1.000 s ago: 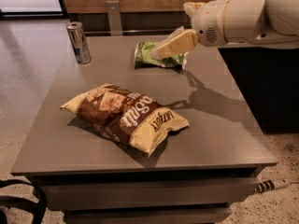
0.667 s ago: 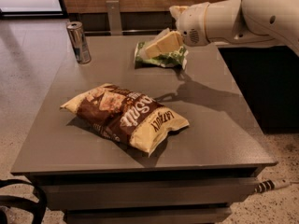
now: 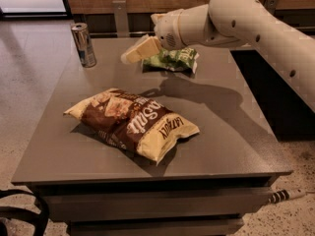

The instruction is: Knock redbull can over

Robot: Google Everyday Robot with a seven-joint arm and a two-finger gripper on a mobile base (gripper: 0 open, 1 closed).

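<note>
The redbull can (image 3: 83,44) stands upright at the far left corner of the grey table (image 3: 231,146). It is slim, silver and blue with a shiny top. My gripper (image 3: 128,58) hangs above the far middle of the table, pointing left toward the can, a short way to its right and apart from it. The white arm reaches in from the upper right.
A large brown and cream chip bag (image 3: 132,122) lies in the middle of the table. A green chip bag (image 3: 176,59) lies at the far side, partly under my arm. A dark counter stands to the right and a speckled floor to the left.
My arm and gripper have swept left across the far side of the table, from over the green bag toward the can. The can and bags have not moved.
</note>
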